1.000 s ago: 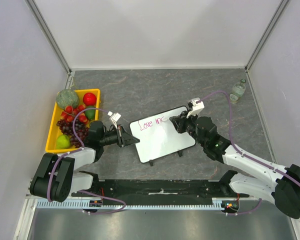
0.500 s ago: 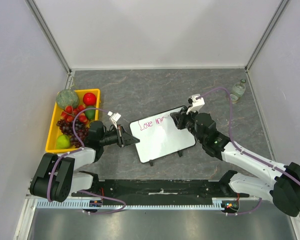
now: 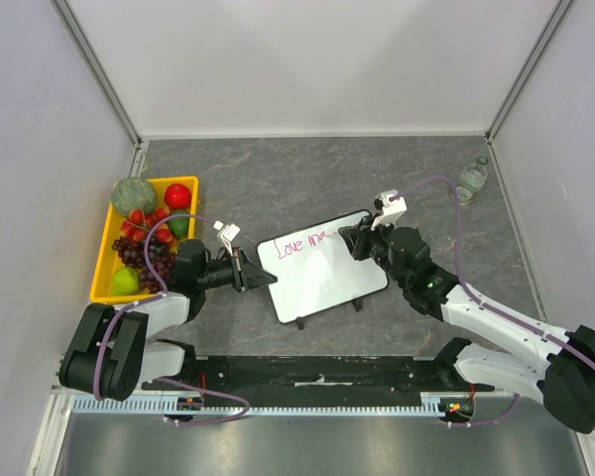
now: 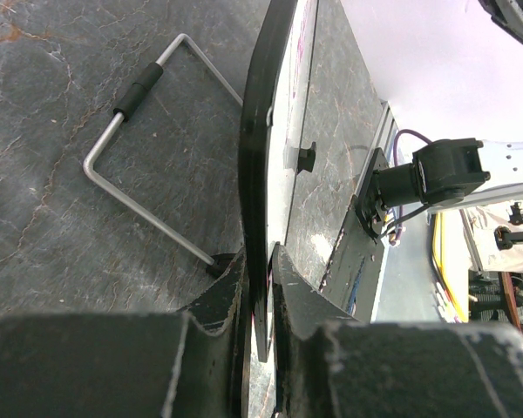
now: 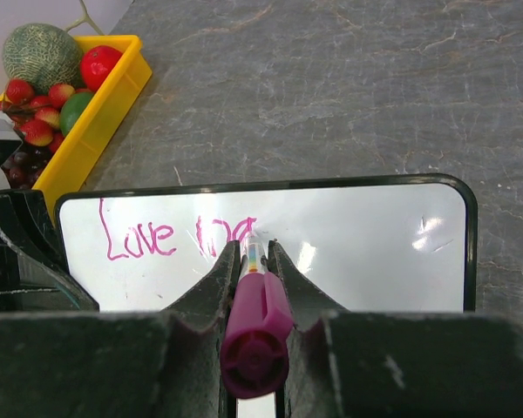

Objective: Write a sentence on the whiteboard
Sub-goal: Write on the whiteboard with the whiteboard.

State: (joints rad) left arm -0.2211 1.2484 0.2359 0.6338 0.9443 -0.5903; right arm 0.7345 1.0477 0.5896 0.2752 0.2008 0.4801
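**Light, slick whiteboard clamped at its edge while the marker writes**

The whiteboard lies in the middle of the table, between the two arms and turned slightly askew. The sentence so far reads "Love" plus a few pink strokes of the next word.

The whiteboard looks thin, stiff and light. Its writing face is glossy and likely slippery, so it would probably slide or pivot under the marker's push. The thin black frame is the sensible place to hold it, never the written face, where ink would smear.

The left pincer is clamped across that frame at the left edge, beside a wire stand behind the whiteboard. The right pincer is closed around a magenta marker, whose tip rests at the end of the writing.

Off to the left sits a yellow tray of fruit. A bottle stands at the far right.
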